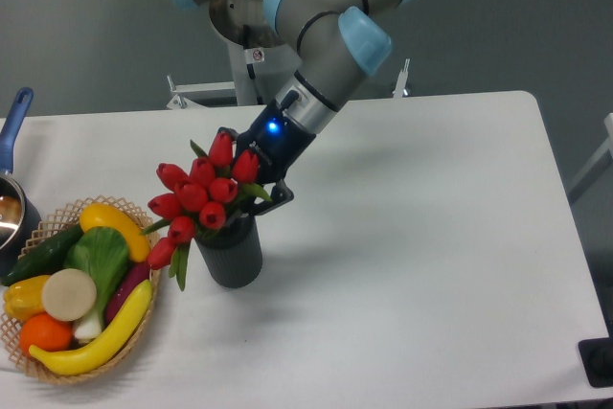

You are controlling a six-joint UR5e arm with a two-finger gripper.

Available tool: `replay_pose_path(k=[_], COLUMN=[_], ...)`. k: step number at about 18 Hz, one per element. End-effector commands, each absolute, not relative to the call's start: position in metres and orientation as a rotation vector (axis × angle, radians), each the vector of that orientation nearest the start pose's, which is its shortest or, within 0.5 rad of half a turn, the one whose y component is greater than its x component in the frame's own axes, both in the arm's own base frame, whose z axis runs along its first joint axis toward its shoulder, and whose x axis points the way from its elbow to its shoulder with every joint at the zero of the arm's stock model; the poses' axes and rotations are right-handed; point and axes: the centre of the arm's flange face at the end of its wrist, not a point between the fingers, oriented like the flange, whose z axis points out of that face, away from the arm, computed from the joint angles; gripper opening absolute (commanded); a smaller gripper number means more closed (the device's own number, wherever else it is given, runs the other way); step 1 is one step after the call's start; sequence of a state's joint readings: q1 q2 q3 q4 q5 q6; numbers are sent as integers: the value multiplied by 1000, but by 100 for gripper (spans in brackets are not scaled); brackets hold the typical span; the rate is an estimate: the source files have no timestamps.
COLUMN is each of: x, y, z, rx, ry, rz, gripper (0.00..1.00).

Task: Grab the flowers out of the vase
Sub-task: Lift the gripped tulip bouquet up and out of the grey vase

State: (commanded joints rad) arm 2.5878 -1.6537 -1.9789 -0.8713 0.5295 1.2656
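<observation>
The flowers [204,194], a bunch of red tulip buds with green leaves, stand with their stems in the dark grey ribbed vase [231,255] left of the table's middle. The bunch leans left and spreads wider than the vase's mouth. My gripper [253,171] reaches down from the upper right and sits right behind the buds, shut on the flowers just above the vase's mouth. One dark finger [278,197] shows to the right of the bunch. A blue light glows on the wrist. The stems are hidden by the buds and the vase.
A wicker basket [59,210] of fruit and vegetables sits close to the left of the vase, with a drooping bud over its rim. A blue-handled pot [13,118] stands at the left edge. The robot's base rises behind the table.
</observation>
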Motion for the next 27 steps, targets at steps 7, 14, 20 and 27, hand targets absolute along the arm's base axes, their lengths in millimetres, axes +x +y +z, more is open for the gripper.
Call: replay_pose_path(k=[7, 14, 20, 27], x=[-311, -322, -335, -345], y=[432, 421, 418, 404], z=[401, 425, 447, 461], rx=[-1978, -1900, -1873, -1825], ry=[313, 224, 174, 140], rz=[-313, -349, -359, -355], gripper=[48, 48, 48, 47])
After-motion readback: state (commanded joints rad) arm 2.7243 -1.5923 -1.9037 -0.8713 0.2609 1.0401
